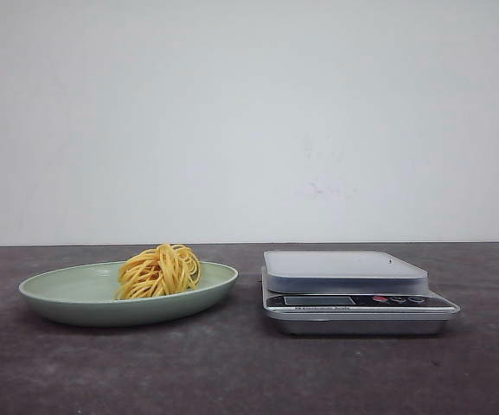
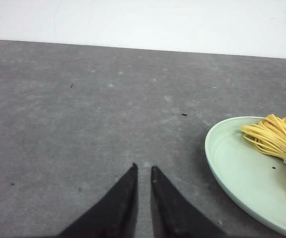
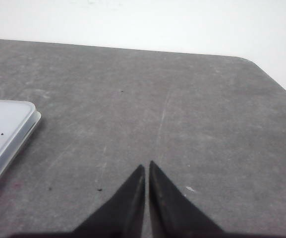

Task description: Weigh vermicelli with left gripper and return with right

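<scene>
A bundle of yellow vermicelli (image 1: 159, 271) lies in a pale green plate (image 1: 67, 290) on the left part of the grey tabletop (image 1: 232, 363). Just beside the plate, toward the right, stands a silver kitchen scale (image 1: 353, 290), its platform bare. The left gripper (image 2: 143, 168) hangs over the tabletop near the plate's rim, its fingertips pressed almost together and holding nothing. The right gripper (image 3: 146, 164), also pressed together, hangs over bare tabletop beside the scale, toward the far right corner.
</scene>
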